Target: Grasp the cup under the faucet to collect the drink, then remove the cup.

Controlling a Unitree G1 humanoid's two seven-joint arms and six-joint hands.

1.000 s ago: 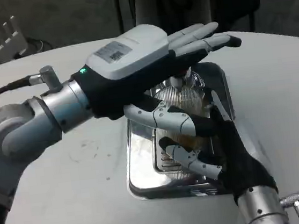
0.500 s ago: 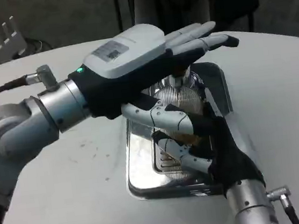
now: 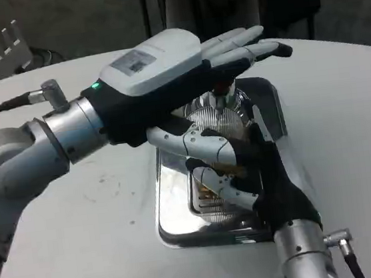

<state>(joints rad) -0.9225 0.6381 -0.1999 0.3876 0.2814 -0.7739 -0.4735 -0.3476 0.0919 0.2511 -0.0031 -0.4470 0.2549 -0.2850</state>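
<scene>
We take the steel drip tray (image 3: 180, 213) as our landmark: a shiny rectangular basin set into the white table (image 3: 94, 216), its long side running away from us.

The cup (image 3: 224, 168) stands over the tray's middle, above the slotted grate (image 3: 210, 206). We glimpse only a sliver of clear wall with amber liquid between the fingers spread around it, so we cannot tell its axis with certainty; what shows looks upright, mouth toward the faucet. The faucet (image 3: 220, 98) rises at the tray's far end, a ribbed round disc (image 3: 213, 119) just below it and directly behind the cup.

Room is tight. The tray's raised rim bounds the cup on the near and left sides, the faucet body closes the far side, and our left forearm (image 3: 39, 145) crosses above. The table lies bare to the tray's left and right.

Our right hand (image 3: 243, 172) reaches in from the tray's near right corner, with its fingers (image 3: 206, 143) spread wide around the cup, not gripping it. Our left hand (image 3: 164, 67) hovers above the tray's far half, palm down, its fingers (image 3: 249, 48) stretched flat and close together over the faucet; it holds nothing, and we cannot tell whether it touches the faucet's top.
</scene>
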